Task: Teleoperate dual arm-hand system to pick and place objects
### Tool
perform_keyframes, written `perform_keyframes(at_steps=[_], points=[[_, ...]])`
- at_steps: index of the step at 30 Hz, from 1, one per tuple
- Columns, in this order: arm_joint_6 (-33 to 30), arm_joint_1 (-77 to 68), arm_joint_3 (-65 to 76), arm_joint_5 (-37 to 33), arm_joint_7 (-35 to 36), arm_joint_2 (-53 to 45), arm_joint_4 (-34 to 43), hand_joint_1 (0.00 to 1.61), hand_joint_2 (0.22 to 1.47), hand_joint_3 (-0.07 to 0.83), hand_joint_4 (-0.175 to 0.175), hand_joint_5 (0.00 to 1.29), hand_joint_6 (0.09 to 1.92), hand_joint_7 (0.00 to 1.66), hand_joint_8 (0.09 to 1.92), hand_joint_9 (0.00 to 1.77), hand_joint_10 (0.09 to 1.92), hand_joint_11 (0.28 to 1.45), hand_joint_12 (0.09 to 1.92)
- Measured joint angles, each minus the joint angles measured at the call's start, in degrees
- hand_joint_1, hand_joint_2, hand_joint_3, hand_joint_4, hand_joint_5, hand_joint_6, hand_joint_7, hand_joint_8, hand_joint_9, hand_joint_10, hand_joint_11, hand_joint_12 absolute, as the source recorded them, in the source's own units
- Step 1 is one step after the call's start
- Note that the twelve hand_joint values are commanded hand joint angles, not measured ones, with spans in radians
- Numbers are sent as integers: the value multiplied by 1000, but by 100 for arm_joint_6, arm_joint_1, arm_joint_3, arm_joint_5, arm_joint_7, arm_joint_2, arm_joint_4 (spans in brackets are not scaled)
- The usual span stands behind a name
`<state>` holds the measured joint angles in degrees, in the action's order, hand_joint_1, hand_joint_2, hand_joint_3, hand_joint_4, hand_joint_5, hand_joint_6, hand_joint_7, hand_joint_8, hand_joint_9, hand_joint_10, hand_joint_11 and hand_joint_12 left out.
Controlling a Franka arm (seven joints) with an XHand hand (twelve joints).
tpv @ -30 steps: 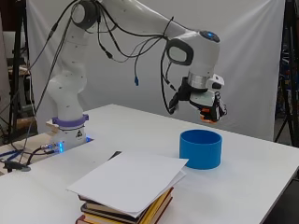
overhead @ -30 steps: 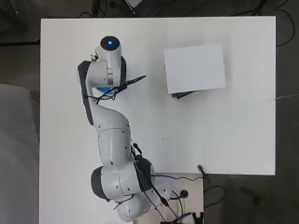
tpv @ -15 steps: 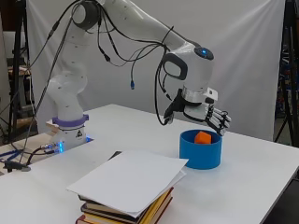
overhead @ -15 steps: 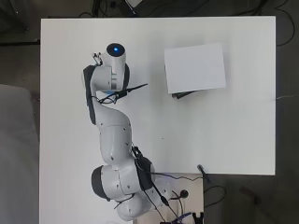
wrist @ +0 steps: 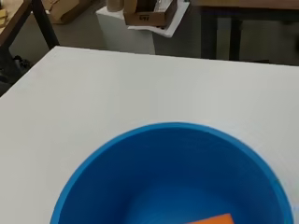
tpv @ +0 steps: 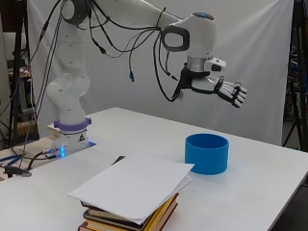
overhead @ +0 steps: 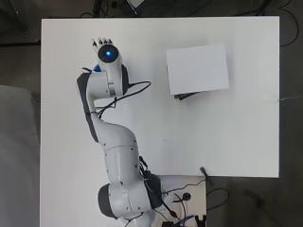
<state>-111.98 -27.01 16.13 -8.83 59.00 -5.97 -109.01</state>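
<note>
On white desk (tpv: 269, 178), blue bowl (tpv: 207, 153) holding orange block (wrist: 209, 220); hand (tpv: 226, 90) above, fingers spread, empty. Block probably light, rigid; best pinched across flat sides.

lab | white backdrop sheet (tpv: 269, 62) | white table (overhead: 236, 142) w/ cabling (overhead: 184, 208) | light stands

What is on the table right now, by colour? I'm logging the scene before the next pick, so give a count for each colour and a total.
Blue: 1, the blue container.
Orange: 1, the orange block lying inside that container.
White: 1, the white sheet on top of the book stack.
Mixed colours: 1, the book stack itself; I cannot count its books.
Total: 4.
</note>
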Motion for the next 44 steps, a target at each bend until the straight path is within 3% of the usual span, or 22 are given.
perform_keyframes(at_steps=[5,11,14,15,16,17,18,19,21,23,26,27,32,33,34,35,36,38,39,41,44], points=[[595,44,-30,416,-232,433,390,0,855,0,94,227,87,277,87,394,87,450,87],[879,-514,657,582,-279,505,645,0,869,5,81,198,87,279,87,427,87,453,87],[1055,-1136,1433,379,-168,354,859,64,923,6,23,160,87,268,87,441,87,446,87],[1125,-1466,1839,277,-92,237,888,80,954,7,13,180,87,362,87,569,87,480,87],[1204,-1857,2346,152,-2,100,909,138,1028,-35,30,381,87,550,503,765,489,611,258],[1297,-2336,3002,13,102,-58,931,167,1079,-37,3,385,87,713,1099,969,1079,711,815],[1358,-2786,3652,-83,174,-184,939,174,1101,-28,-30,326,87,810,1498,1092,1477,754,1266],[1386,-3245,4356,-125,198,-277,940,172,1107,-21,-52,275,87,853,1721,1141,1700,765,1542],[1441,-4042,5746,-60,154,-307,949,164,1104,-9,-46,222,87,773,1889,1047,1872,696,1718],[1537,-4628,7043,24,160,-231,936,164,1103,-3,-17,183,87,668,1638,875,1700,581,1536],[1632,-5310,8593,-181,398,-218,889,153,1079,-1,6,166,87,740,826,823,1298,556,1109],[1662,-5548,8917,-300,460,-318,881,154,1059,-1,10,164,87,785,629,819,1247,569,1003],[1754,-6911,9467,-585,632,-1358,902,178,1008,0,5,184,87,779,737,793,1589,549,1166],[1766,-7092,9467,-622,663,-1545,914,183,1006,0,2,185,87,787,617,782,1637,543,1202],[1782,-7195,9460,-660,702,-1674,931,186,1004,0,0,183,87,780,421,759,1585,541,1114],[1803,-7227,9453,-710,748,-1727,948,188,1003,0,-4,181,87,759,247,746,1436,559,926],[1825,-7213,9448,-771,799,-1719,963,186,1002,0,-9,175,87,703,135,758,1170,586,682],[1857,-7119,9427,-844,873,-1577,988,174,999,0,-11,168,87,518,87,763,526,601,237],[1869,-7076,9411,-848,898,-1488,1000,170,998,0,-10,165,87,449,87,759,298,590,122],[1913,-7006,9324,-793,924,-1343,1055,169,1001,2,-19,142,87,300,87,517,87,487,87],[1986,-6835,9068,-732,918,-1217,1157,176,1009,4,-30,130,87,215,87,354,87,426,87]])
